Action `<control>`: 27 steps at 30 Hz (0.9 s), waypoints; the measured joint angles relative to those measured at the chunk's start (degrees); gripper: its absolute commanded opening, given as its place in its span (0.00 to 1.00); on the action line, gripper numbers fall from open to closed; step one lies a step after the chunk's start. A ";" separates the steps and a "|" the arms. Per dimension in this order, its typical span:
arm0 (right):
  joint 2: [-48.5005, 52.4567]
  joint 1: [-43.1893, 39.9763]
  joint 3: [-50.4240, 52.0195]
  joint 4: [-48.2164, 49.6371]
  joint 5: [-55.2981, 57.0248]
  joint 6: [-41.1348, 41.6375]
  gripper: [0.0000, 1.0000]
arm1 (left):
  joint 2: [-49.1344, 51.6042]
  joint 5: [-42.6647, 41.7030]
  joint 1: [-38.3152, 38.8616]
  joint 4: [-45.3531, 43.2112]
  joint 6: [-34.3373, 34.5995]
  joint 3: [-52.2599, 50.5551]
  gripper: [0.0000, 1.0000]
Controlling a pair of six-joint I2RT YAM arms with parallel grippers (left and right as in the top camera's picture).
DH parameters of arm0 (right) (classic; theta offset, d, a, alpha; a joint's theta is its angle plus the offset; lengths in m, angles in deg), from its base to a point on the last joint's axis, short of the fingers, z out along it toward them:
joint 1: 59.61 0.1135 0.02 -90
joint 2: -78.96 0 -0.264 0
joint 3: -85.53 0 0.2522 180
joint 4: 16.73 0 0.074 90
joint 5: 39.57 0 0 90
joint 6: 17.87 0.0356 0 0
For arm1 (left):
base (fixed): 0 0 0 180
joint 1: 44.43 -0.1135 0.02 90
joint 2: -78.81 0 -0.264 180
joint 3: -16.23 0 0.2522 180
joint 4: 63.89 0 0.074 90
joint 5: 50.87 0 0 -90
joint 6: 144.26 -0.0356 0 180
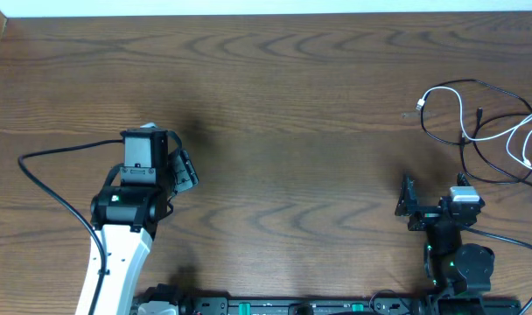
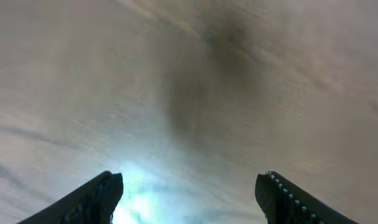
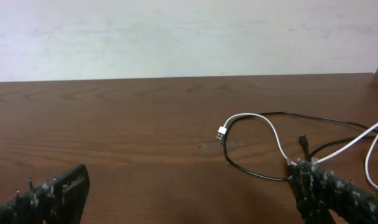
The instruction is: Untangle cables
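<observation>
Scanning from the near edge of the table (image 1: pixel 292 87), we find 2 tools over the dark wood, well apart from each other. The left tool (image 1: pixel 184 170) sits on the left half at the end of its white arm (image 1: pixel 117 254), released and holding nothing. In its wrist view the 2 fingers (image 2: pixel 102 198) stand wide at the bottom corners, with only bare, blurred wood between them. The right tool (image 1: pixel 409 203) sits near the right front corner, also released, its jaws spread wide and empty. Its wrist view shows 1 toothed finger at each lower corner and bare wood in the gap.

Beyond the right tool, toward the right edge, the 2 cables lie tangled together in loose loops on the table. The black cable (image 1: pixel 489 166) comes nearest at its lowest curve. In the right wrist view it sweeps behind the tip of the right finger, but overhead the tool's fingers lie apart from both cables. The white cable (image 1: pixel 459 109) arches across the black one and crosses it more than once. It ends in a silver plug (image 3: pixel 221 132) that rests on the wood at the left of the tangle. A small black plug (image 3: pixel 304 142) lies among the loops. Farthest off, a pale wall (image 3: pixel 176 37) rises behind the table's far edge.
</observation>
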 measured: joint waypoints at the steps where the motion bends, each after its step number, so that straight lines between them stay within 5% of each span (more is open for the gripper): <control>1: 0.00 0.00 0.00 -0.02 -0.02 0.00 0.99 | -0.33 0.00 0.00 -1.03 0.00 -0.37 0.74; 9: 0.00 0.00 0.00 -0.02 -0.04 0.02 0.99 | -20.87 -0.17 0.00 -24.41 -0.09 -20.13 0.73; 24: 0.00 0.00 0.00 -0.04 -0.02 0.02 0.99 | -51.19 -3.69 0.00 -37.40 -14.25 -37.88 0.73; 25: 0.00 0.00 0.00 -0.04 -0.04 0.02 0.99 | -52.46 -4.79 0.00 -38.38 -15.85 -38.66 0.92; 27: -0.02 0.00 0.00 -0.04 -0.04 0.02 0.99 | -55.12 -7.78 0.00 -40.28 -19.96 -40.89 0.98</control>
